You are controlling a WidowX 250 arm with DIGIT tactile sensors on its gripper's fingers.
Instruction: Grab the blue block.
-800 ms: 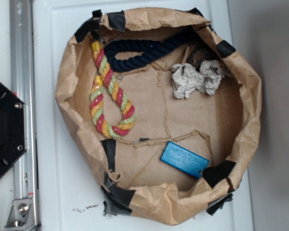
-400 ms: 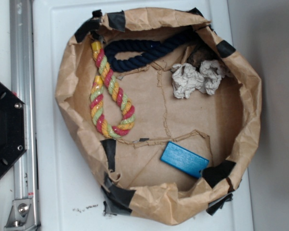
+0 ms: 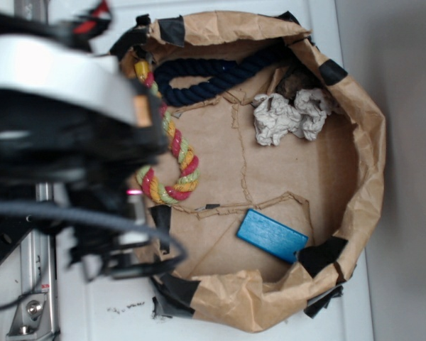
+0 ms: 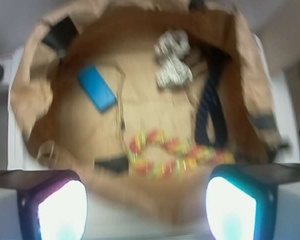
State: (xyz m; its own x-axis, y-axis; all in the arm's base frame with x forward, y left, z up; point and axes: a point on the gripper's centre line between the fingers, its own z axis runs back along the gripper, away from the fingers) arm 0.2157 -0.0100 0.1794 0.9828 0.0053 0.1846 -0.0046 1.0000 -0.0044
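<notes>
The blue block [image 3: 272, 235] lies flat inside the brown paper bag [image 3: 369, 142], near its taped rim, well apart from the navy rope [image 3: 213, 78] and crumpled paper wad [image 3: 291, 115]. The tool [image 4: 146, 202] hangs above the bag's edge, fingers [image 4: 57, 205] spread wide, holding nothing.

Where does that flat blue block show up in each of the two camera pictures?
Exterior view: the blue block lies low and right of centre on the floor of the paper bag.
Wrist view: it sits upper left, blurred.
Shared landmark: the crumpled paper wad, across the bag floor from the block in both views.
</notes>
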